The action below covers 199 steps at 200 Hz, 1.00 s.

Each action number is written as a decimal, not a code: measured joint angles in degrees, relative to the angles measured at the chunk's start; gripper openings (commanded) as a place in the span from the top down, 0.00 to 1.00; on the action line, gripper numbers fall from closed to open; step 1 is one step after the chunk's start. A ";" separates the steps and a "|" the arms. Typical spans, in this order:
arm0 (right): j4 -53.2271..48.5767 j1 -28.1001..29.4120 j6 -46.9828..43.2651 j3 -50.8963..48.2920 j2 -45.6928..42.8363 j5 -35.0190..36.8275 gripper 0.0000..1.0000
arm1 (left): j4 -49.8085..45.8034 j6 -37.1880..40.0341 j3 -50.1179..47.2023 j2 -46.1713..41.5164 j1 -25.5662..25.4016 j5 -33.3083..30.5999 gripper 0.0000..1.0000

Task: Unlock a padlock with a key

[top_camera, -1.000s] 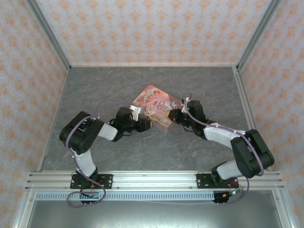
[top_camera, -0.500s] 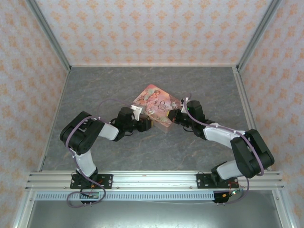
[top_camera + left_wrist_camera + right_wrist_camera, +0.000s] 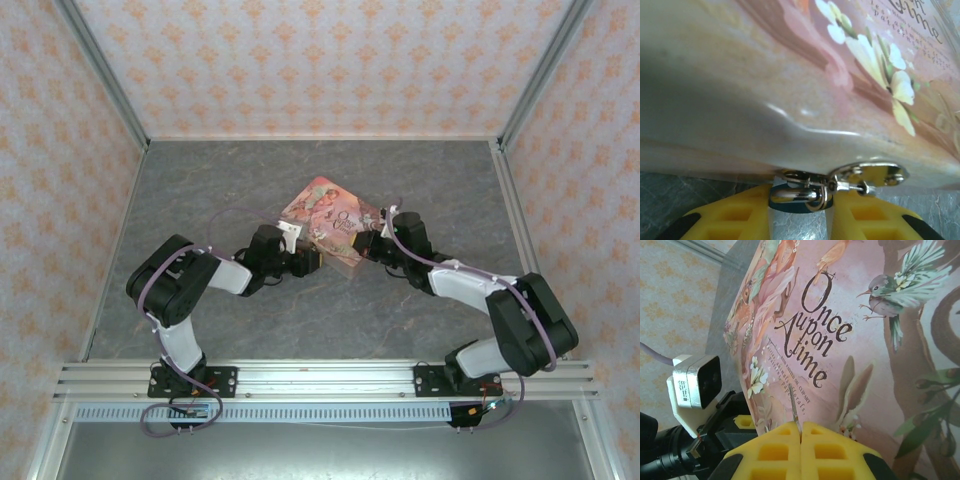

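Padlock [image 3: 796, 201] hangs at the metal latch [image 3: 867, 175] on the front edge of the pink "Once upon a time" box [image 3: 855, 340], pinched between the 2 pads of the left gripper [image 3: 800, 220]. Right gripper [image 3: 801, 440] is clamped on the key [image 3: 795, 416], blade tip out over the lid, not in the lock. Step looks like pre-insertion alignment. Next: bring tip to keyhole, which I can't see. Needs fine aim while left steadies the lock.

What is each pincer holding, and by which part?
Right pincer holds the key by its near end, left pincer the padlock by its body.
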 measured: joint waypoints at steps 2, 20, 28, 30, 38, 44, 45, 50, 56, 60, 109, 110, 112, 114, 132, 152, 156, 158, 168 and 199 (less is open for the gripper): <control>-0.09 0.02 -0.07 -0.04 -0.13 0.07 1.00 | -0.07 0.00 0.00 -0.02 -0.04 -0.11 0.71; -1.51 0.09 -1.38 -0.61 -2.67 0.70 1.00 | -0.94 -0.31 0.00 -0.68 -0.55 -0.81 0.72; -2.19 0.11 -2.10 -0.74 -3.93 0.96 1.00 | -1.57 -0.85 0.00 -1.09 -0.76 -1.16 0.72; -2.32 0.13 -2.16 -0.76 -4.15 1.03 1.00 | -1.73 -0.92 0.00 -1.14 -0.83 -1.22 0.72; -2.97 0.13 -3.08 -0.83 -5.55 1.38 1.00 | -2.45 -1.42 0.00 -1.53 -1.05 -1.62 0.72; -3.39 0.13 -3.72 -0.92 -6.54 1.51 1.00 | -3.06 -1.95 0.00 -1.95 -1.31 -1.92 0.73; -3.41 0.13 -3.80 -0.96 -6.64 1.49 1.00 | -3.13 -1.95 0.00 -2.01 -1.33 -1.97 0.73; -3.63 0.13 -4.52 -1.16 -7.54 1.55 1.00 | -3.80 -2.69 0.00 -2.40 -1.53 -2.10 0.73; -3.87 0.13 -5.35 -1.49 -8.66 1.53 1.00 | -4.66 -3.34 0.00 -2.89 -1.77 -2.27 0.74; -4.07 0.13 -5.97 -1.77 -9.46 1.46 1.00 | -5.46 -3.87 0.04 -3.30 -1.90 -2.32 0.74; -9.53 3.04 -16.22 -4.63 -19.54 2.38 1.00 | -15.96 -11.45 1.79 -9.11 -3.17 -3.67 0.76; -9.62 3.13 -16.35 -4.66 -19.63 2.40 1.00 | -16.13 -11.56 1.81 -9.20 -3.17 -3.69 0.77; -9.84 3.39 -16.79 -4.66 -19.91 2.54 1.00 | -16.61 -11.78 1.95 -9.55 -3.17 -3.74 0.77; -10.10 3.67 -17.25 -4.72 -20.24 2.58 1.00 | -16.94 -12.04 2.01 -9.81 -3.17 -3.76 0.77; -11.15 5.84 -20.33 -5.31 -22.01 3.17 1.00 | -20.46 -14.73 3.17 -12.55 -3.17 -3.96 0.78; -11.98 8.22 -22.67 -6.08 -22.32 4.17 1.00 | -23.52 -17.64 4.63 -14.75 -3.17 -3.96 0.78; -12.17 8.85 -23.12 -6.21 -22.25 4.48 1.00 | -24.04 -18.21 4.87 -15.04 -3.17 -3.93 0.78; -12.37 9.11 -23.23 -6.27 -22.23 4.63 1.00 | -24.35 -18.49 5.03 -15.19 -3.17 -3.93 0.78; -12.83 10.62 -24.13 -6.36 -21.94 5.22 1.00 | -25.62 -19.89 5.53 -15.80 -3.17 -3.93 0.78; -12.98 14.05 -25.83 -6.36 -19.63 7.08 1.00 | -29.40 -23.87 7.04 -16.74 -3.17 -3.89 0.82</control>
